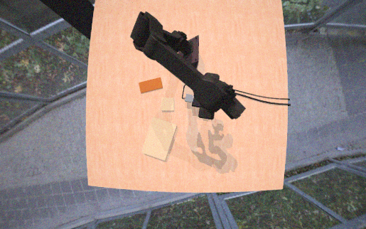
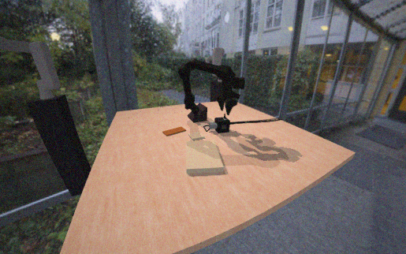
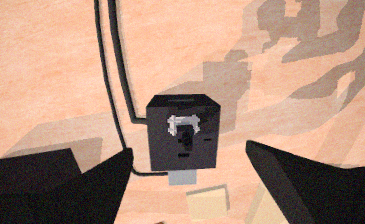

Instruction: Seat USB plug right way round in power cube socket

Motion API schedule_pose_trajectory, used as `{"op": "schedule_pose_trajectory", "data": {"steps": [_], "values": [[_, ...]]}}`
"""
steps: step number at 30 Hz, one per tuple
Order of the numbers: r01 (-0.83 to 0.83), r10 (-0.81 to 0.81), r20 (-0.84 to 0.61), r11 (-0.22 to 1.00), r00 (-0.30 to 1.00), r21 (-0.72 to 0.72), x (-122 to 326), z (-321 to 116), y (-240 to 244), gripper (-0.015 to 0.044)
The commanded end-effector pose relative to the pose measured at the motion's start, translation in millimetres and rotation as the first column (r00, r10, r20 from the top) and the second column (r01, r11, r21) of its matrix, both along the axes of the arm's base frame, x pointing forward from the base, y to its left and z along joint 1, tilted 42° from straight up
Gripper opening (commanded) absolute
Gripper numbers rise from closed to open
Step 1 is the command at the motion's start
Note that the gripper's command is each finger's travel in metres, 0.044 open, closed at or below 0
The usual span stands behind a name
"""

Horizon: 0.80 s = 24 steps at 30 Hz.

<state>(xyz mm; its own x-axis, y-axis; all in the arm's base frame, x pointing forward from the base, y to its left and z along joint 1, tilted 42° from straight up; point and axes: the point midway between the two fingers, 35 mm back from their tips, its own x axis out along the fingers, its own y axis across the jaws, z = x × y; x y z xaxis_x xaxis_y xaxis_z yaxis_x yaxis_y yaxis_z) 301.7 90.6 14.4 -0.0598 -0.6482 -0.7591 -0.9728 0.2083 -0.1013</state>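
As the gripper (image 2: 228, 111) (image 3: 190, 149) hangs spread and empty above the cube (image 2: 222, 125) (image 3: 180, 140), I judge I'm lining up on the plug (image 3: 185, 136). Next I'd descend, then pinch it

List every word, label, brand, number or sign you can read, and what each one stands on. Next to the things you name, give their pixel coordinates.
No readable text anywhere.
Power cube (image 2: 222, 125) (image 3: 183, 162): small dark marks on its top, too blurred to read.
Orange block (image 1: 151, 85) (image 2: 174, 131): no lettering visible.

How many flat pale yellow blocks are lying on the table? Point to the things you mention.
2: a small one (image 1: 168, 104) (image 2: 196, 136) (image 3: 208, 204) near the power cube (image 2: 222, 125), and a larger one (image 1: 160, 140) (image 2: 203, 158) beyond it. The arm may hide others.
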Motion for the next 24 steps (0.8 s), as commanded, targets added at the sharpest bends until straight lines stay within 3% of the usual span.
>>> {"op": "schedule_pose_trajectory", "data": {"steps": [1,12,24], "values": [[-0.003,0.003,-0.007,1.000,1.000,-0.006,-1.5,-3.2,-4.2,0.0440],[-0.003,0.003,-0.007,1.000,1.000,-0.006,-2.0,-7.9,-8.4,0.0440],[0.002,-0.002,-0.001,1.000,1.000,-0.001,-0.8,-7.0,-6.8,0.0125]]}}
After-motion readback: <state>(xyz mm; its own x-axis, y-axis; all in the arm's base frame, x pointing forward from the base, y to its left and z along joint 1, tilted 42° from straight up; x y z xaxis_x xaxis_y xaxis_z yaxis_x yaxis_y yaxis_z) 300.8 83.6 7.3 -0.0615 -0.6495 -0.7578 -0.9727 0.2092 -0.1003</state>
